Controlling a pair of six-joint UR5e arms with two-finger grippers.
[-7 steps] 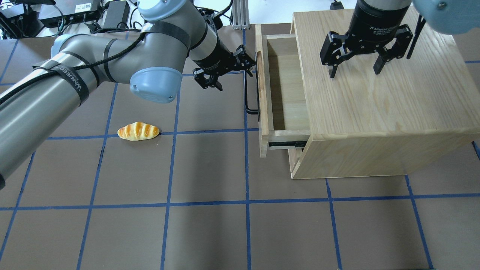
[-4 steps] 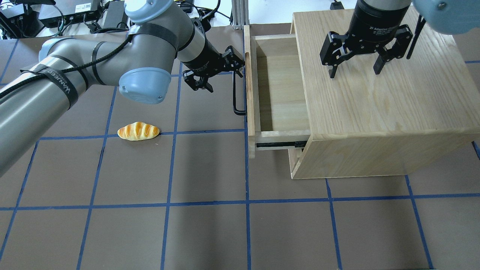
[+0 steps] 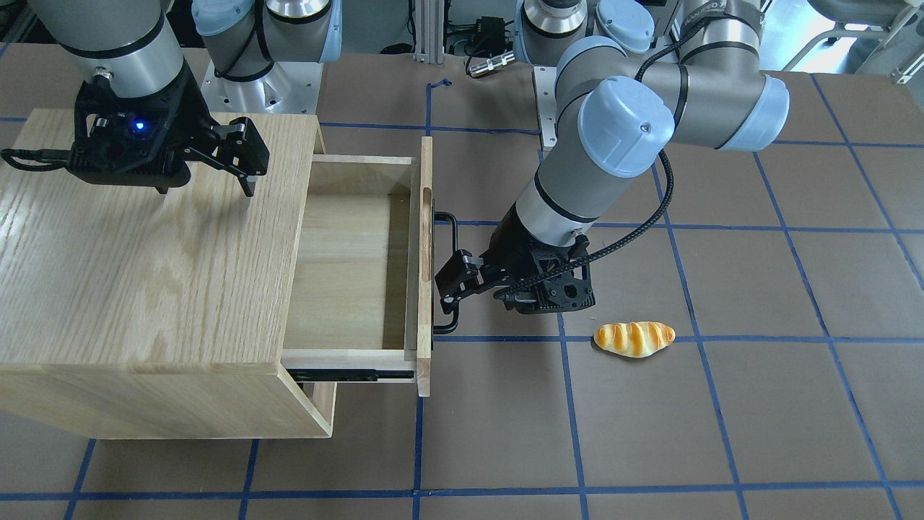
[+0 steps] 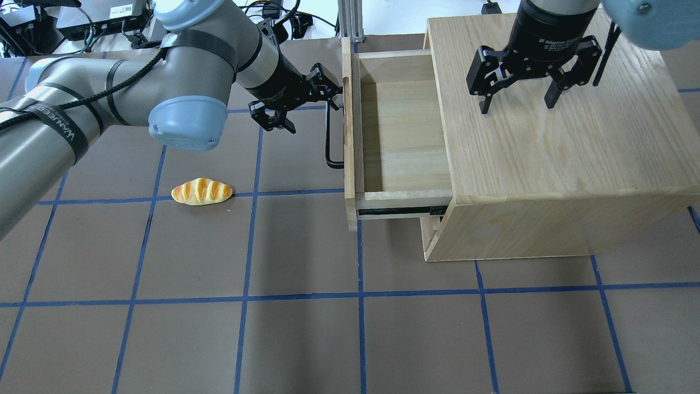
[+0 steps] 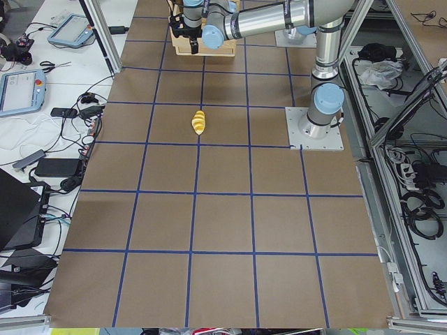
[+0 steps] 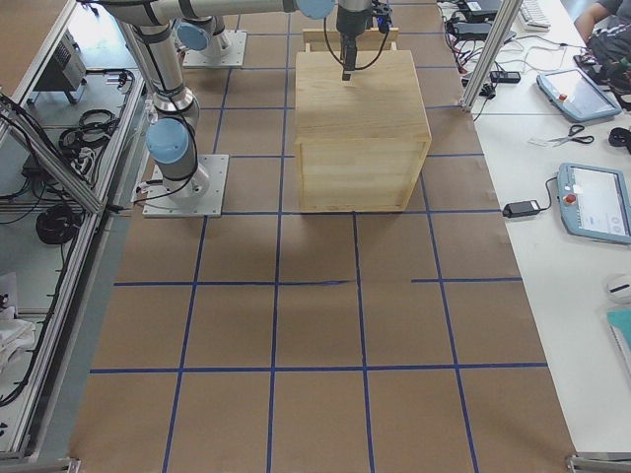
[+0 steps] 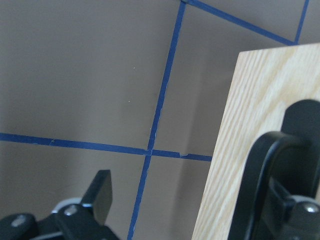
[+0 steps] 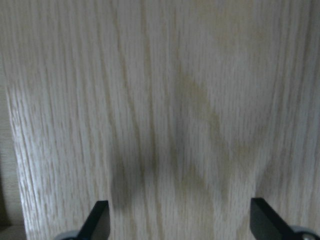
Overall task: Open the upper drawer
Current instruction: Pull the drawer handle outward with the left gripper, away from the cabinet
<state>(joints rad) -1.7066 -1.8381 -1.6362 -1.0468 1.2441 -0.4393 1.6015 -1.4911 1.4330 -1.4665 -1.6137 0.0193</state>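
Nearest, on the worktop (image 3: 722, 433): a bread roll (image 3: 634, 339), lying apart from everything. It has no part in this job.

Next in: the left arm (image 3: 570, 188) reaches low across to the drawer front. Left jaws stand wide, gripping nothing. One finger (image 3: 451, 273) sits hooked behind the handle (image 3: 455, 238), between bar and wood, with the other out on the open side. Reads as hook-and-pull, not a pinch: the bar only needs dragging outward, so no clamp is called for.

Drawer (image 3: 346, 267): in the upper slot of the cabinet (image 3: 144, 289), well out toward the left arm. Bare pale floor shows, nothing inside, and the black slide rail (image 3: 346, 375) is exposed underneath. Judged partway through its travel, with more left to pull.

Farthest: right jaws spread wide, both tips down at the cabinet top, holding nothing. Likely bracing the cabinet so it doesn't slide along with the pull. Contact or hairline gap: cannot tell.
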